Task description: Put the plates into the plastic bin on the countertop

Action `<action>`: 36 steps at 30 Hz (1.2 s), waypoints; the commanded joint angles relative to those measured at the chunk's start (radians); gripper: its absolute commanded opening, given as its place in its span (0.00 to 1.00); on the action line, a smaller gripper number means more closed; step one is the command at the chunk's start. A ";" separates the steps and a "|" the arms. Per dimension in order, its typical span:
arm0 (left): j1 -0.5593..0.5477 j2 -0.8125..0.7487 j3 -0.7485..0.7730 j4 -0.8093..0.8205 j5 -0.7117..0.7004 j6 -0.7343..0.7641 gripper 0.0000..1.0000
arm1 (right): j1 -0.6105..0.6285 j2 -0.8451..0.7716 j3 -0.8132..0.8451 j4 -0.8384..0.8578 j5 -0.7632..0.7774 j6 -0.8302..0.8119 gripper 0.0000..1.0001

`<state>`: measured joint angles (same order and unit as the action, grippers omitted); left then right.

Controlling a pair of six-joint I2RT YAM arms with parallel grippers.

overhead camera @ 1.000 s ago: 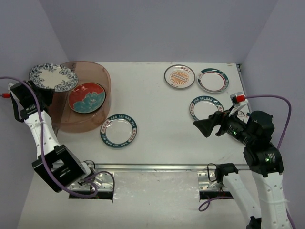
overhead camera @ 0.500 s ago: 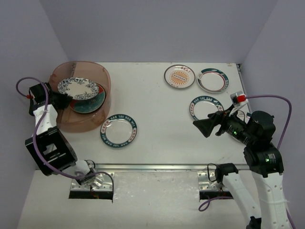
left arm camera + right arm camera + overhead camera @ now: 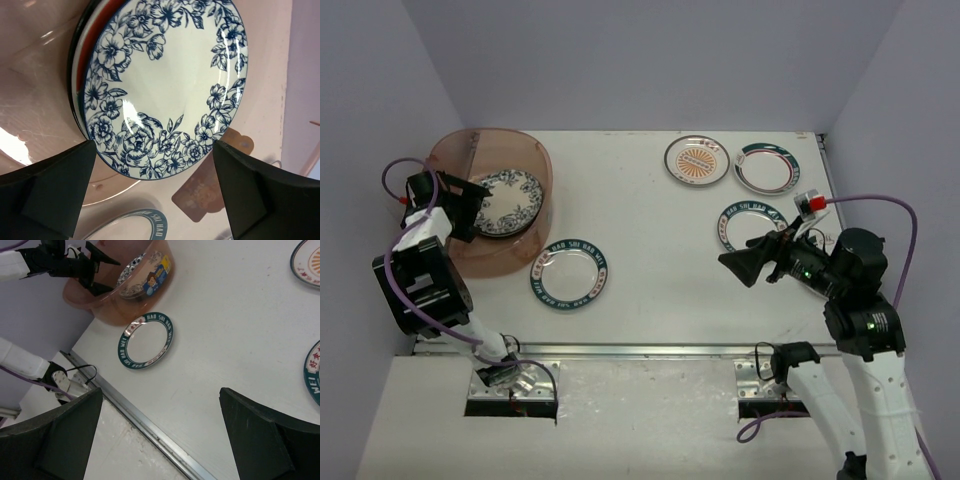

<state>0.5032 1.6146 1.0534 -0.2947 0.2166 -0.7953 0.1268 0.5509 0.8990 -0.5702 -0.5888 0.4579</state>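
The blue floral plate (image 3: pixel 508 203) (image 3: pixel 160 85) lies in the plastic bin (image 3: pixel 525 160) on a red-and-teal plate whose edge (image 3: pixel 86 47) shows. My left gripper (image 3: pixel 475 208) (image 3: pixel 155 195) is open at the bin's left side, its fingers either side of the plate's near rim and apart from it. A teal-rimmed lettered plate (image 3: pixel 570 273) (image 3: pixel 146 340) rests on the countertop (image 3: pixel 650 240) just outside the bin. My right gripper (image 3: pixel 735 262) (image 3: pixel 160 435) hangs open and empty above the right half of the countertop.
An orange sunburst plate (image 3: pixel 697 160) and a green-and-red rimmed plate (image 3: pixel 766 167) sit at the back right. A second teal lettered plate (image 3: pixel 752 226) lies behind the right gripper. The metal rail (image 3: pixel 650 350) (image 3: pixel 150 425) runs along the front edge. Walls close in on three sides.
My left gripper carried the blue floral plate down into the bin, then opened and let it go onto the red-and-teal plate. The right gripper shifted slightly left.
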 commanded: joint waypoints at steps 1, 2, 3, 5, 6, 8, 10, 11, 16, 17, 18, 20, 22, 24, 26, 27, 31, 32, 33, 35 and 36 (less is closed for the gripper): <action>-0.013 -0.030 0.066 -0.031 -0.091 0.021 1.00 | 0.000 0.054 -0.059 0.113 -0.089 0.062 0.99; -0.015 -0.040 0.069 -0.043 -0.110 0.025 1.00 | 0.000 0.061 -0.065 0.123 -0.094 0.067 0.99; -0.014 -0.060 0.071 -0.050 -0.130 0.029 1.00 | -0.001 0.069 -0.069 0.130 -0.096 0.066 0.99; -0.015 -0.108 0.077 -0.072 -0.167 0.032 1.00 | -0.001 0.089 -0.083 0.141 -0.094 0.065 0.99; -0.015 -0.142 0.081 -0.078 -0.176 0.036 1.00 | -0.001 0.104 -0.094 0.156 -0.092 0.066 0.99; -0.015 -0.206 0.085 -0.085 -0.186 0.041 1.00 | -0.001 0.137 -0.116 0.182 -0.089 0.068 0.99; -0.026 -0.305 0.092 -0.084 -0.167 0.074 1.00 | 0.000 0.207 -0.154 0.215 -0.127 0.085 0.99; -0.032 -0.349 0.093 -0.083 -0.145 0.096 1.00 | 0.001 0.241 -0.172 0.243 -0.158 0.096 0.99; -0.029 -0.539 0.011 -0.069 0.076 0.194 1.00 | 0.051 0.369 -0.268 0.411 -0.202 0.157 0.99; -0.023 -0.571 -0.019 -0.066 0.129 0.204 1.00 | 0.067 0.394 -0.287 0.438 -0.187 0.167 0.99; -0.018 -0.593 -0.034 -0.105 0.152 0.216 1.00 | 0.077 0.432 -0.296 0.483 -0.174 0.175 0.99; -0.017 -0.671 -0.088 -0.121 0.200 0.240 1.00 | 0.136 0.518 -0.315 0.574 -0.154 0.214 0.99; -0.018 -0.756 -0.148 -0.112 0.228 0.261 1.00 | 0.206 0.612 -0.326 0.682 -0.124 0.248 0.99; -0.031 -0.872 -0.202 -0.130 0.146 0.292 1.00 | 0.298 0.762 -0.292 0.735 -0.090 0.268 0.99; -0.061 -1.009 -0.235 -0.174 0.008 0.326 1.00 | 0.390 0.934 -0.258 0.818 0.004 0.346 0.99; -0.078 -1.047 -0.262 -0.185 -0.067 0.340 1.00 | 0.423 1.011 -0.250 0.882 0.035 0.395 0.99; -0.168 -1.194 -0.330 -0.188 -0.229 0.326 1.00 | 0.503 1.232 -0.163 1.027 0.089 0.485 0.99; -0.176 -1.207 -0.326 -0.182 -0.200 0.336 1.00 | 0.534 1.311 -0.089 1.033 0.105 0.494 0.97; -0.183 -1.219 -0.322 -0.178 -0.175 0.344 1.00 | 0.562 1.386 -0.026 1.037 0.118 0.502 0.95; -0.193 -1.210 -0.323 -0.188 -0.192 0.340 1.00 | 0.588 1.502 0.045 0.991 0.179 0.506 0.91; -0.196 -1.205 -0.323 -0.190 -0.191 0.340 1.00 | 0.599 1.506 0.076 0.990 0.213 0.511 0.91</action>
<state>0.3239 0.3799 0.7265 -0.5003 0.0758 -0.4819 0.6725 1.9128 0.8401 0.3598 -0.5754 0.9371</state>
